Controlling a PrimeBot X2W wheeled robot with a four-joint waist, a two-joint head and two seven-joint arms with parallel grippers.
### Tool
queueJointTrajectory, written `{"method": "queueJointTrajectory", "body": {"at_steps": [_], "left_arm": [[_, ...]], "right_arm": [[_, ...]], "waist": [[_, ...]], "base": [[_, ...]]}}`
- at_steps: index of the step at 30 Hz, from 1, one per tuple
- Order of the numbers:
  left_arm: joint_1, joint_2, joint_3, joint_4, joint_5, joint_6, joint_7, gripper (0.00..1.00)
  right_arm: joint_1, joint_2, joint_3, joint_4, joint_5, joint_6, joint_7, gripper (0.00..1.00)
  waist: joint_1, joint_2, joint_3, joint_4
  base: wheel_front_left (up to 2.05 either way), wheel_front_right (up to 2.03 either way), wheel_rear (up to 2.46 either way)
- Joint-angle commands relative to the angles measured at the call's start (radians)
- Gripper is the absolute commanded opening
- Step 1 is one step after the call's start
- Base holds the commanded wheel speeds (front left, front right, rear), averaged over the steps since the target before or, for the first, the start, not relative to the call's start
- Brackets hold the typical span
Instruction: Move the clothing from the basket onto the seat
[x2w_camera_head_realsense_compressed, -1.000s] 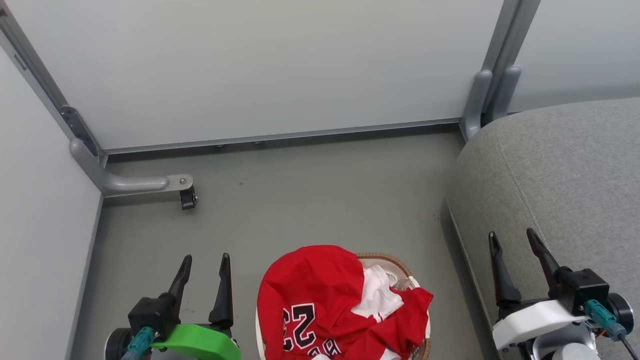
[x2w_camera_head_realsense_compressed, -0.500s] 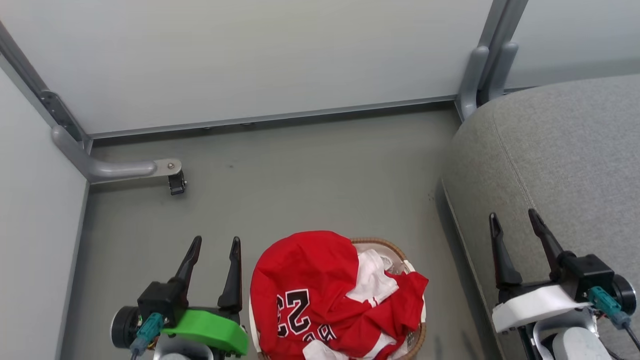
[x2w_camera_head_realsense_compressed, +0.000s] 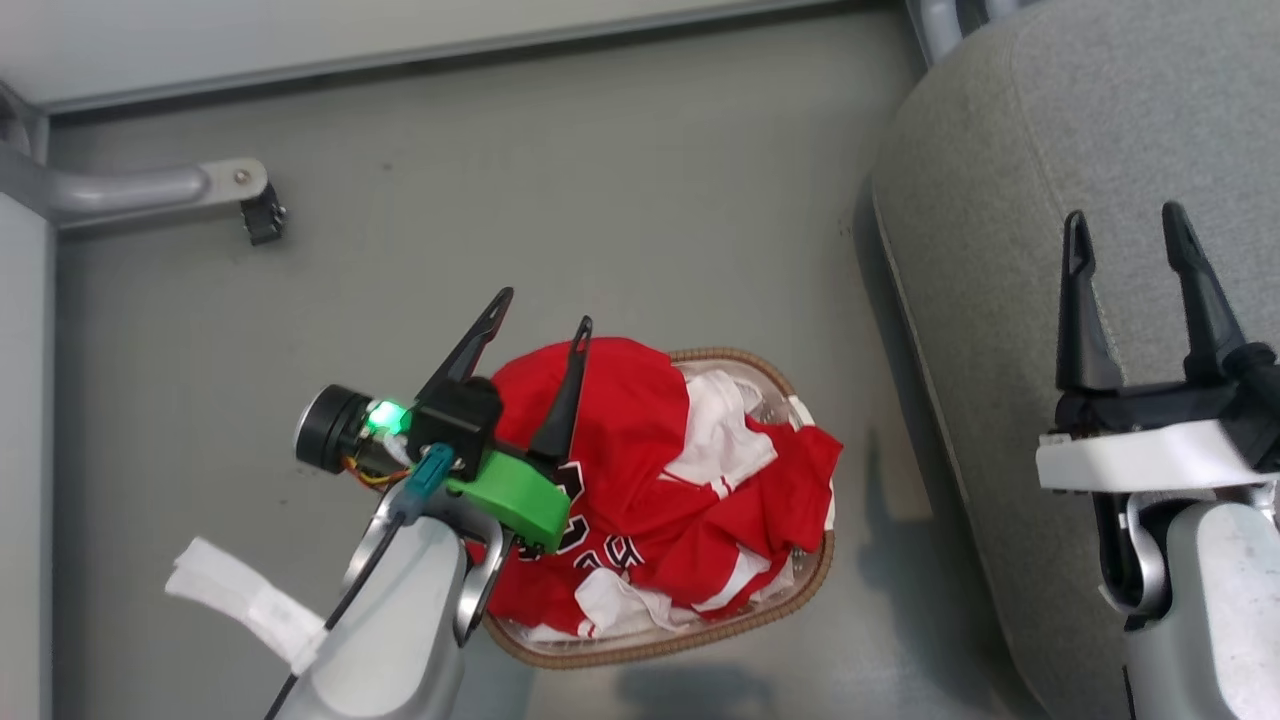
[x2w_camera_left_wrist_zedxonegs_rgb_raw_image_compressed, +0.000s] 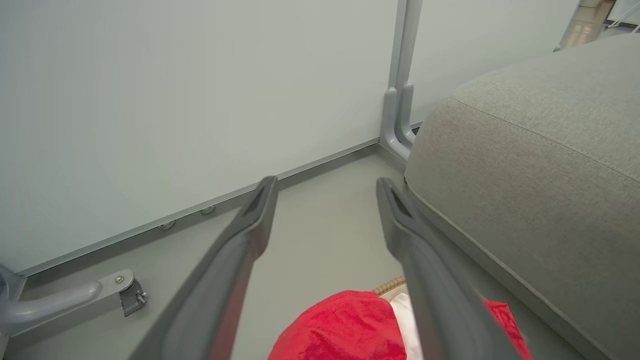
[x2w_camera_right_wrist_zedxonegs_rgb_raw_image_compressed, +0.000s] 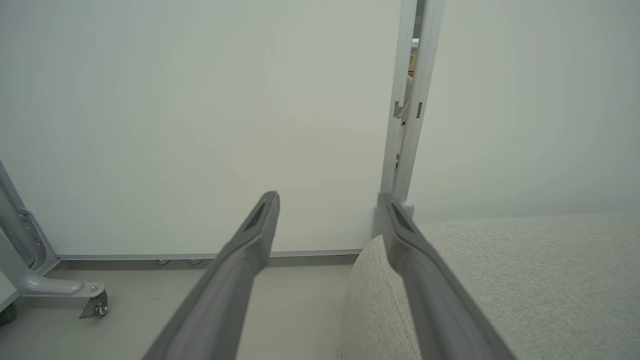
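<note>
Since the earlier frame the left gripper (x2w_camera_head_realsense_compressed: 545, 308) has swung over the clothing (x2w_camera_head_realsense_compressed: 640, 420): crumpled red garments, white trim, black-and-white number, heaped in the basket (x2w_camera_head_realsense_compressed: 740, 358) on the floor (x2w_camera_head_realsense_compressed: 600, 150). Both grippers gape empty; the right gripper (x2w_camera_head_realsense_compressed: 1123, 211) hangs above the seat (x2w_camera_head_realsense_compressed: 1000, 120), right.

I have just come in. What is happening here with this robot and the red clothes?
A two-armed robot is about to move the red clothing out of a small basket on the floor and onto the grey seat to its right. Its left arm hovers over the heaped clothing, jaws open and holding nothing. Its right arm is above the seat's edge, jaws also open and empty. The clothing lies in the basket, and no garment is on the visible part of the seat.
</note>
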Motion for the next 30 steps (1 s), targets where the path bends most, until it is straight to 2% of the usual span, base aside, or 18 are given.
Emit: {"method": "queueJointTrajectory", "body": {"at_steps": [1, 8, 16, 22, 30], "left_arm": [[-0.051, 0.013, -0.027, 0.030, 0.015, -0.004, 0.000, 1.00], [-0.195, 0.015, -0.208, 0.205, 0.000, -0.004, 0.000, 1.00], [-0.294, 0.047, -0.350, 0.449, -0.020, -0.004, 0.000, 1.00], [-0.357, 0.064, -0.424, 0.613, -0.040, -0.004, 0.013, 1.00], [-0.414, 0.086, -0.474, 0.698, -0.058, -0.002, 0.006, 1.00]], "right_arm": [[-0.032, -0.004, -0.008, -0.017, 0.003, -0.001, -0.005, 1.00], [-0.117, -0.003, -0.010, -0.082, 0.035, -0.001, -0.005, 1.00], [-0.162, -0.003, 0.008, -0.102, 0.090, -0.001, -0.005, 1.00], [-0.182, -0.003, 0.014, -0.101, 0.124, -0.001, -0.005, 1.00], [-0.201, -0.003, 0.016, -0.092, 0.162, -0.001, -0.005, 1.00]], "waist": [[0.0000, 0.0028, 0.202, -0.061], [0.0000, 0.0028, 0.361, -0.105], [0.0000, 0.0028, 0.482, -0.158], [0.0000, 0.0028, 0.539, -0.179], [0.0000, 0.0028, 0.579, -0.196]], "base": [[0.00, 0.00, 0.00], [0.00, 0.00, 0.00], [0.00, 0.00, 0.00], [0.00, 0.00, 0.00], [0.00, 0.00, 0.00]]}}
